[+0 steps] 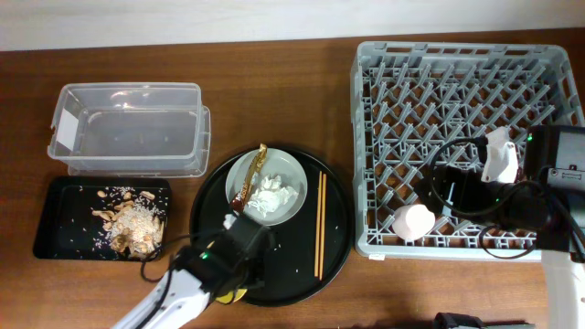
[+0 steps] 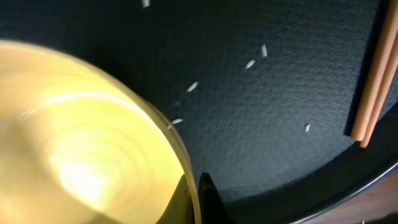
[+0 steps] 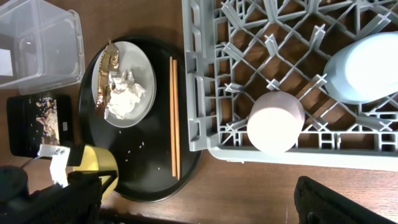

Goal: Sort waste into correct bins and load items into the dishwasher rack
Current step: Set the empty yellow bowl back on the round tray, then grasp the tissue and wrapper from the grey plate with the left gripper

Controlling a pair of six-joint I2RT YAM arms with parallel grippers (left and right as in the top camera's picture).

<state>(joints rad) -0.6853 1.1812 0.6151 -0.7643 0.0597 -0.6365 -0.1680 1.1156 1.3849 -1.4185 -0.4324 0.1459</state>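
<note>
My left gripper (image 2: pixel 194 198) is shut on the rim of the yellow bowl (image 2: pixel 81 143), at the front left of the round black tray (image 1: pixel 334 247); the arm hides most of the bowl in the overhead view (image 1: pixel 234 294). The grey plate (image 1: pixel 291 175) holds crumpled white tissue (image 1: pixel 272 197) and the brown-gold wrapper (image 1: pixel 255 169). The chopsticks (image 1: pixel 320 224) lie on the round tray's right side. The pink cup (image 3: pixel 275 121) and light-blue cup (image 3: pixel 364 68) sit upside down in the grey dishwasher rack (image 1: pixel 457 82). My right gripper (image 1: pixel 450 190) hangs open and empty over the rack.
The clear tub (image 1: pixel 128 128) stands at the back left. The small black tray (image 1: pixel 55 219) in front of it holds beige food scraps (image 1: pixel 132 224). Rice grains (image 2: pixel 193 87) dot the round tray. Bare wooden table lies in front of the rack.
</note>
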